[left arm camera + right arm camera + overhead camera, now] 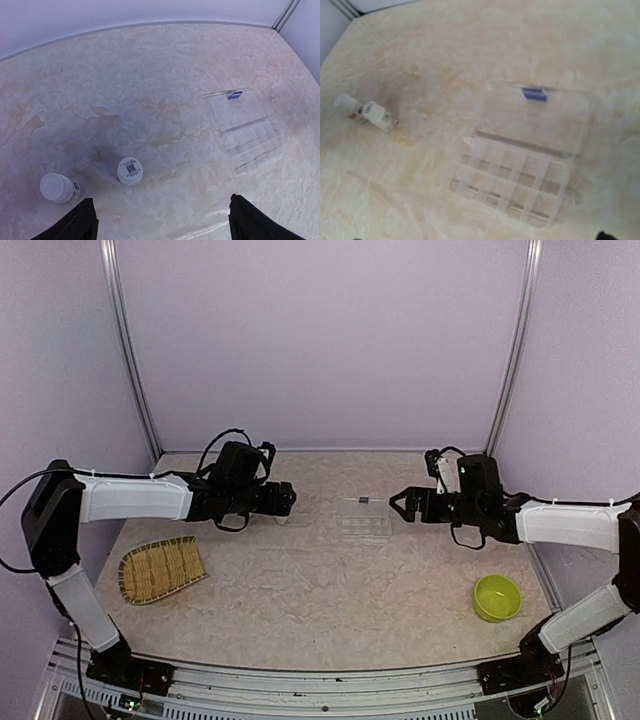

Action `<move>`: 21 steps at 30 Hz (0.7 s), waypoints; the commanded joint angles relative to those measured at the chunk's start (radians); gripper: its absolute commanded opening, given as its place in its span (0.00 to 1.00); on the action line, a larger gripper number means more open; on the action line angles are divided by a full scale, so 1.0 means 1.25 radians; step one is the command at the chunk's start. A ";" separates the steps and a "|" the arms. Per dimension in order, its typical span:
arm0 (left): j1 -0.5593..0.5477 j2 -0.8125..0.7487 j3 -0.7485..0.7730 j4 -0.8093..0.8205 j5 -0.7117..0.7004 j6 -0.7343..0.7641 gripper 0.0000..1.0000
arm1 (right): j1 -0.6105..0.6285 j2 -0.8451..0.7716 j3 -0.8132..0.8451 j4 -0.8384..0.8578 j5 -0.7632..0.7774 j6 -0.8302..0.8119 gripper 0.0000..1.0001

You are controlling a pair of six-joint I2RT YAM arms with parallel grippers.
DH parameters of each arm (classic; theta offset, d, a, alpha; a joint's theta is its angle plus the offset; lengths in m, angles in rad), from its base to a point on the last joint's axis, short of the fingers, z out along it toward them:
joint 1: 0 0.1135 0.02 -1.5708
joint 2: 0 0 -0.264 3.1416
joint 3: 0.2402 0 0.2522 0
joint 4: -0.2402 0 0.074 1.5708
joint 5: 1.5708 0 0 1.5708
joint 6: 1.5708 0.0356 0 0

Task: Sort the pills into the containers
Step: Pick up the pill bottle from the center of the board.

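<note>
The container [512, 180] is a flat clear compartment box lying mid-table with its lid [535, 120] folded open and a blue latch [534, 94] on it. It also shows in the top view [365, 525] and the left wrist view [252, 145]. No pills show in any view. My left gripper [285, 498] hovers left of the box, open, its fingers [80, 222] wide apart above two white pill bottles [130, 171] [59, 187]. My right gripper [397, 504] hangs just right of the box's lid, open and holding nothing.
A woven bamboo tray [160, 568] lies at the front left. A lime-green bowl [497, 597] sits at the front right. The two bottles [380, 116] stand left of the box. Walls close the back and both sides.
</note>
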 commanded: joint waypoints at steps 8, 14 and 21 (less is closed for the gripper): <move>0.027 0.152 0.127 -0.102 0.028 0.040 0.74 | 0.002 -0.123 -0.036 -0.089 -0.019 -0.097 0.99; 0.033 0.199 0.157 -0.097 0.007 0.052 0.71 | 0.002 -0.121 -0.056 -0.081 -0.025 -0.093 0.98; 0.041 0.242 0.179 -0.097 -0.006 0.063 0.63 | 0.002 -0.119 -0.060 -0.076 -0.025 -0.091 0.97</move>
